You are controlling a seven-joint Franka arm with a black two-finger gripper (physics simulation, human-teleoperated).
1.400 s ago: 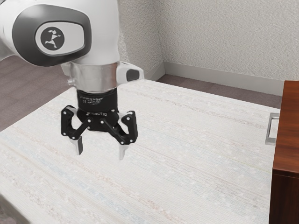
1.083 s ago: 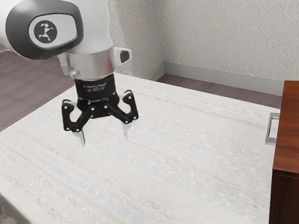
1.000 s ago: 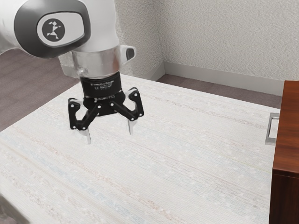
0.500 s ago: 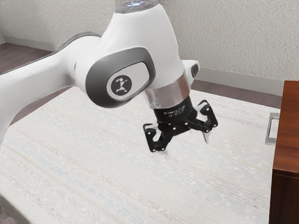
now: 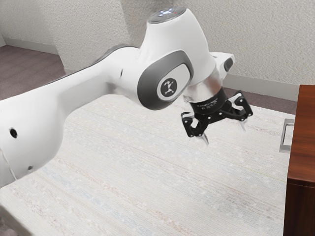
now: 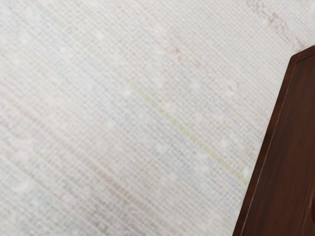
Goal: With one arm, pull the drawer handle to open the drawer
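So our drawer unit (image 5: 300, 147) is the dark brown wooden box at the exterior view's right edge, cut off by the frame. The drawer handle (image 5: 286, 135), a pale grey loop, sticks out of the side facing the arm. Whatever's inside is hidden from us. As far as we can tell, it stands on the table (image 5: 123, 187), which has a whitish, woven-looking top. Behind that there's a light textured wall (image 5: 275, 34) and a dark brownish floor (image 5: 24, 64).

The white arm (image 5: 98, 108) comes in from the exterior view's left, stretched out over the table. Our gripper (image 5: 224, 133) hangs above the tabletop, tilted, fingers spread wide with nothing in them. It's near the handle but clear of it. The wrist view catches part of the drawer unit (image 6: 290, 162) next to the table (image 6: 123, 123).
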